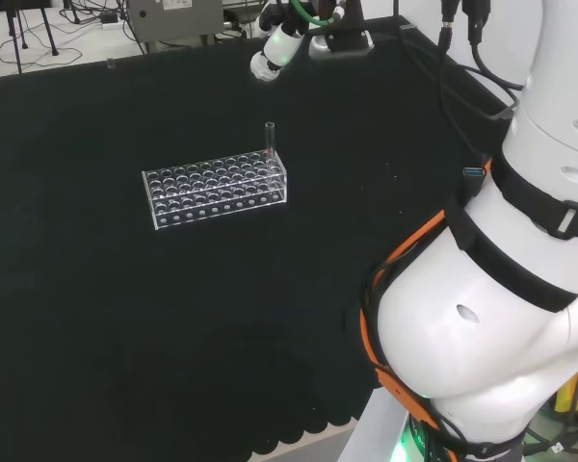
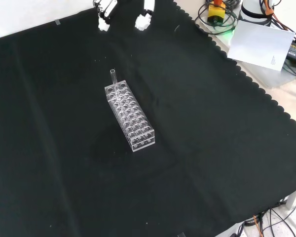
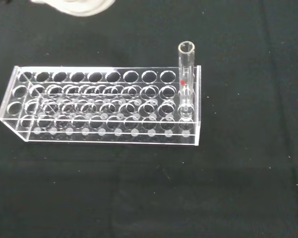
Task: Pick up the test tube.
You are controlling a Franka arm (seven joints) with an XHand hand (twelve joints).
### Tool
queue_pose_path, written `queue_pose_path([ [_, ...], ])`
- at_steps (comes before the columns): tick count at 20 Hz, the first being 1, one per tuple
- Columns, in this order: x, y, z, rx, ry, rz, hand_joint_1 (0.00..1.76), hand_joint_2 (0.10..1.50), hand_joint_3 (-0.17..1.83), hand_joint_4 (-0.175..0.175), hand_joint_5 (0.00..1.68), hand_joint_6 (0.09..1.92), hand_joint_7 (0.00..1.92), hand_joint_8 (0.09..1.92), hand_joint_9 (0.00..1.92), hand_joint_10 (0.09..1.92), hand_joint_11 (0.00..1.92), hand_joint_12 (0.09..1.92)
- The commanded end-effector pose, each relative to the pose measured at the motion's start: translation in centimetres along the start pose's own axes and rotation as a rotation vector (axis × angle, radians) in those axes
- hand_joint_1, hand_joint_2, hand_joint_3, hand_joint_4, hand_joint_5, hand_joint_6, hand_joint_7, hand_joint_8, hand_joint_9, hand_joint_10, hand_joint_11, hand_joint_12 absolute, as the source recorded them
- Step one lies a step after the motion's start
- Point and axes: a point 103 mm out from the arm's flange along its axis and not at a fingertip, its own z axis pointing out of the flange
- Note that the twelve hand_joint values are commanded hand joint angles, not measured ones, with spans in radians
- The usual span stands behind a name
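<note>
So the hand point(image 2: 144, 19) hangs up at the top edge of the front view, white fingertips point(image 2: 104, 22) pointing down over the black cloth, spread apart and pinching nothing. In the head view a fingertip point(image 1: 273, 53) sits above the far side of the tabletop point(image 1: 96, 318), well apart from the rack. The test tube point(image 3: 185, 79) stands upright in the middle hole at one end of the clear rack point(image 3: 104, 104), sticking up past the top plate, with a little red mark partway down it. In the front view that's the rack end nearest the hand. Every other hole in the rack looks empty, and the rack sits flat on the cloth.
</note>
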Motion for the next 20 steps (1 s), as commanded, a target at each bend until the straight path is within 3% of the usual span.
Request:
queue_pose_path([
  [1,-0.9,3.5,2.9,0.101,-0.022,-0.02,0.79,0.75,0.57,-0.144,0.29,0.09,0.19,0.97,0.2,1.0,0.02,1.54],
  [20,-2.0,8.5,7.2,0.238,-0.039,-0.009,0.8,0.75,0.59,-0.152,0.31,0.09,0.23,0.98,0.25,1.0,0.04,1.53],
])
